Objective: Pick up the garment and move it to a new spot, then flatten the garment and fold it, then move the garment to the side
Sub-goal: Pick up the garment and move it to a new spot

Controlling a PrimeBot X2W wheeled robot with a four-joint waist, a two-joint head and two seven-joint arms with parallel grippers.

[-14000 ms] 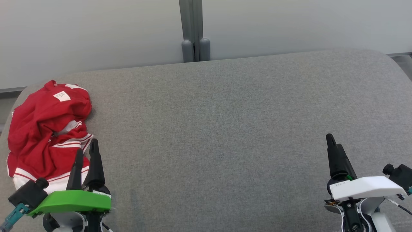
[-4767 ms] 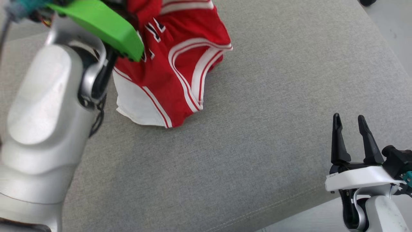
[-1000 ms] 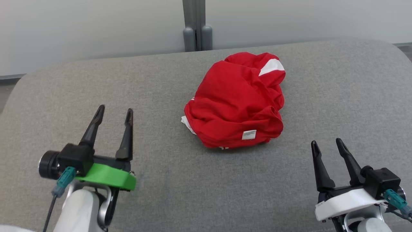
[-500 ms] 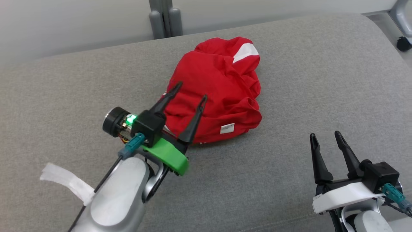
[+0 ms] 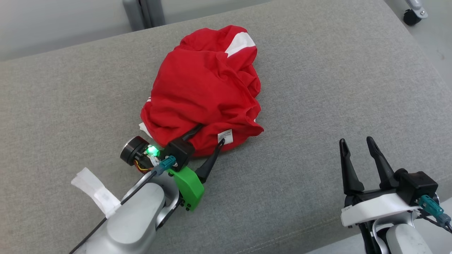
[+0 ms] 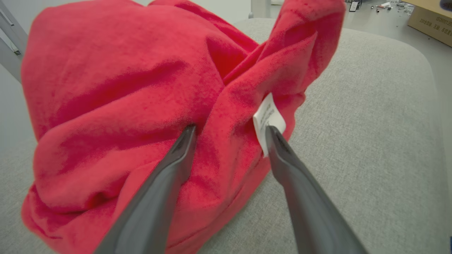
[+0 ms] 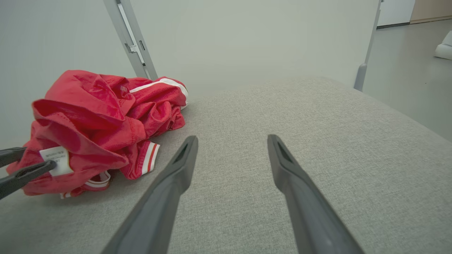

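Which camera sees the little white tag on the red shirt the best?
The left wrist view. The tag is close and large on the red garment, right beside one finger of the open left gripper. The head view shows it small; the right wrist view shows it small, far left.

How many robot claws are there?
2. The green-based left gripper is open around a fold of the crumpled red garment; the white-based right gripper is open over the grey fabric cushion, apart from the garment.
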